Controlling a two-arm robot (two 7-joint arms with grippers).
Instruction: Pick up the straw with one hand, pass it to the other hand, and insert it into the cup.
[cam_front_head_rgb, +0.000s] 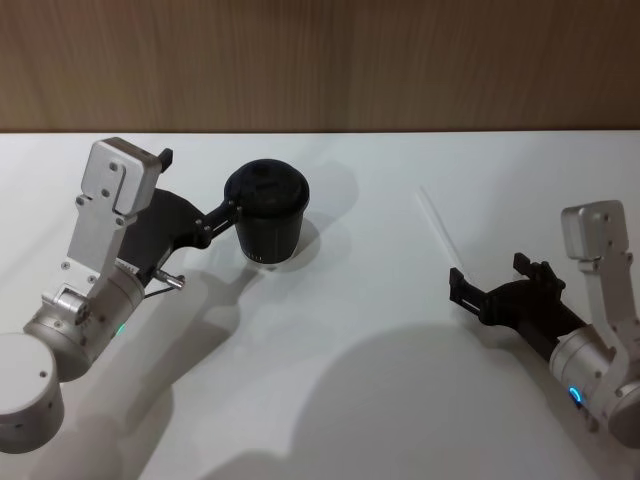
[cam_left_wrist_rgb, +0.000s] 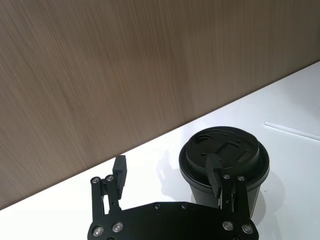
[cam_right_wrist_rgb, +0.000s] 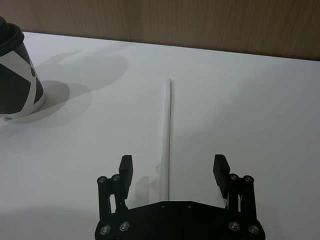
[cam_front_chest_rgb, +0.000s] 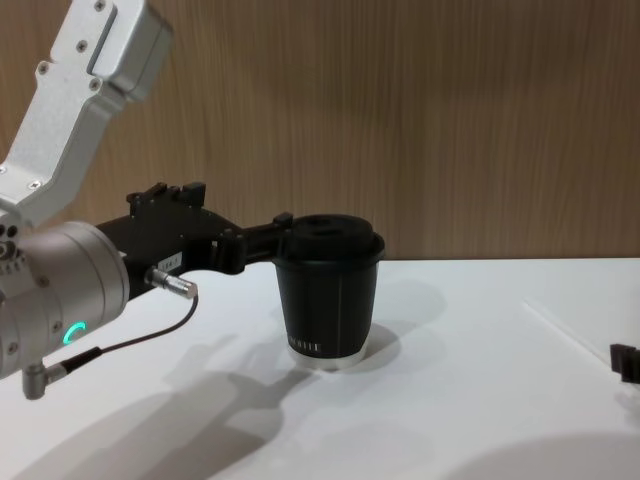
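The white straw (cam_front_head_rgb: 437, 222) (cam_right_wrist_rgb: 166, 135) lies flat on the white table, right of centre. My right gripper (cam_front_head_rgb: 490, 272) (cam_right_wrist_rgb: 173, 167) is open just short of the straw's near end; in the right wrist view the straw runs up between its two fingers (cam_right_wrist_rgb: 126, 169). The black lidded cup (cam_front_head_rgb: 265, 212) (cam_front_chest_rgb: 330, 290) (cam_left_wrist_rgb: 225, 160) stands upright at the centre left. My left gripper (cam_front_head_rgb: 195, 185) (cam_left_wrist_rgb: 167, 172) (cam_front_chest_rgb: 235, 210) is open beside it, one finger at the lid's rim. The cup is outside the jaws, and nothing is held.
The white table (cam_front_head_rgb: 350, 330) ends at a wood-panelled wall (cam_front_head_rgb: 320, 60) just behind the cup. A black cable (cam_front_chest_rgb: 130, 345) loops under my left wrist. Bare tabletop separates cup and straw.
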